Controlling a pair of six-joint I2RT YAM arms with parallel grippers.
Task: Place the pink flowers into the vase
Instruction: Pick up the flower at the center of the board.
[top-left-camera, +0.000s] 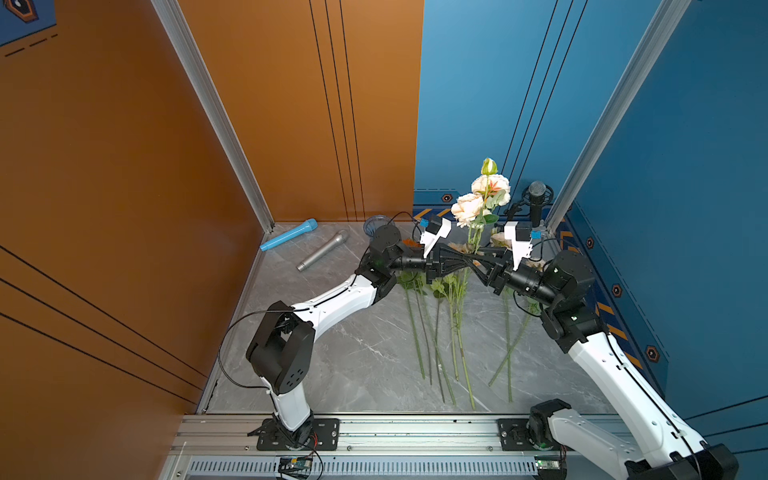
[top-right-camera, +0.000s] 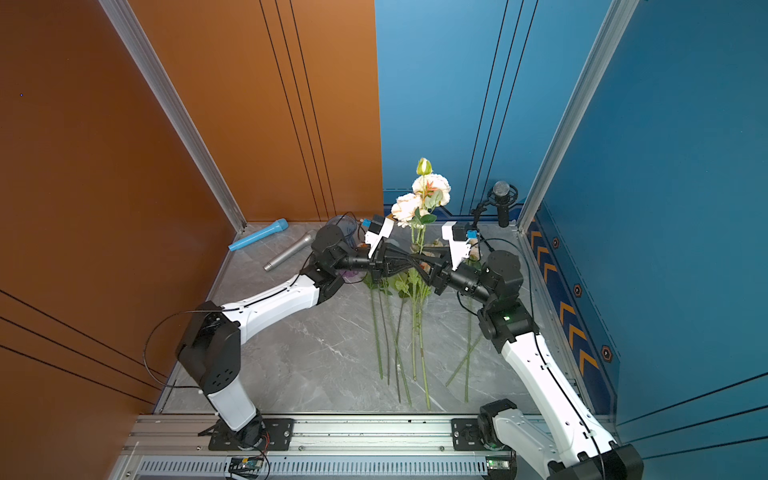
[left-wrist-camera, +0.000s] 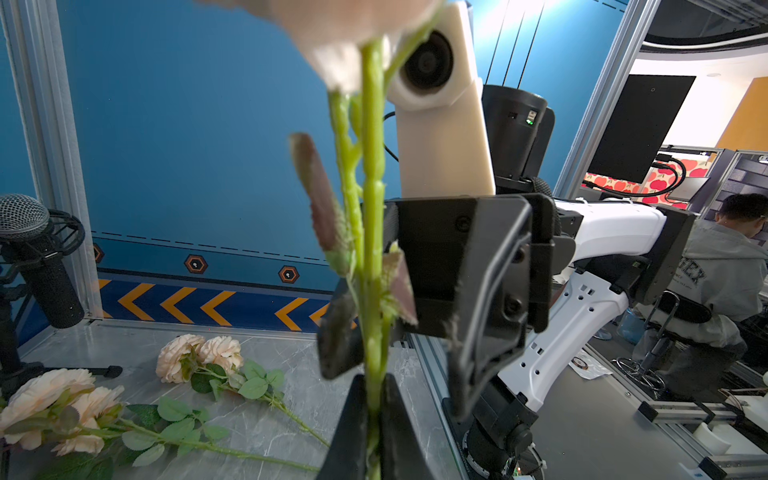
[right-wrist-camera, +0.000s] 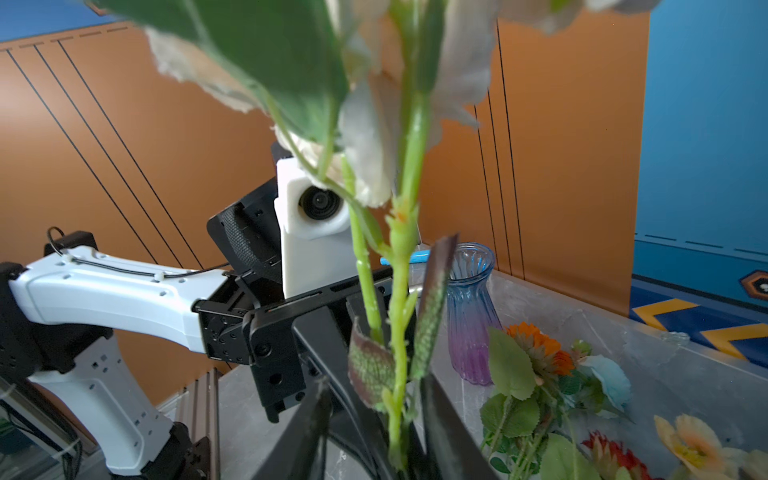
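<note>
Bottom centre of left wrist view: left gripper (left-wrist-camera: 374, 386) clamped tight on upright pink flower stem (left-wrist-camera: 372, 199). Other pink flowers (left-wrist-camera: 199, 355) lie flat on table (left-wrist-camera: 291, 374), lower left.

Right wrist view: right gripper (right-wrist-camera: 374, 386) jaws apart, flanking same stem (not pinching); right of centre, vase (right-wrist-camera: 471, 316) stands upright on table.

Both top views: blooms (top-left-camera: 484, 199) stand above centre; vase (top-left-camera: 376, 226) partly behind left arm.

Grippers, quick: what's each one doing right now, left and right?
Left gripper: shut on the pink flower stem.
Right gripper: open, jaws apart around the same stem, not clamping it.
</note>
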